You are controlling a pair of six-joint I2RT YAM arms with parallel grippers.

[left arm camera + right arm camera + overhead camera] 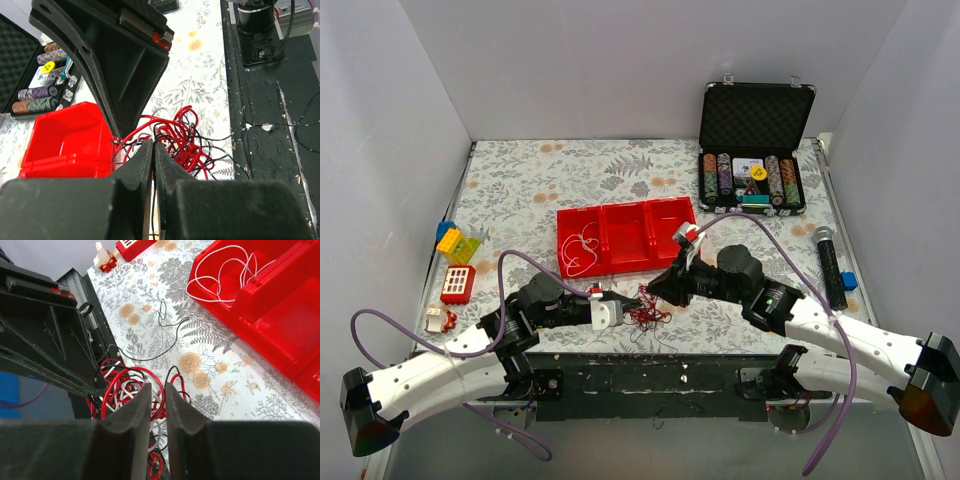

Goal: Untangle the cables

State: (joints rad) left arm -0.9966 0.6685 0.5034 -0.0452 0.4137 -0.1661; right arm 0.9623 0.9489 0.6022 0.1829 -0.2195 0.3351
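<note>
the table [520, 190] wears a floral cloth. a red tray [620, 268] with three compartments lies at its middle. an open black case [757, 115] stands at the far right corner, with rows of chips [715, 175] in it. a card [748, 167] lies among them, its writing too small to read. a black microphone [829, 265] lies along the right edge. coloured blocks [455, 242] and a red toy [457, 285] with white squares sit by the left edge.

the cables [645, 310] hang in a knot of red, black and white above the middle of the near edge, just in front of the tray. both arms reach in to it from either side. one white cable [582, 250] lies coiled apart in the tray's left compartment. a loose black strand [160, 340] runs from the knot out over the cloth towards the tray.

the left gripper [153, 150] is at the knot's left side with its fingertips pressed together. i cannot tell whether a strand is pinched between them. the right gripper [158, 395] hangs over the knot's right side, its fingers a narrow slit apart. red and white loops show beyond the slit and nothing is seen held in it.
</note>
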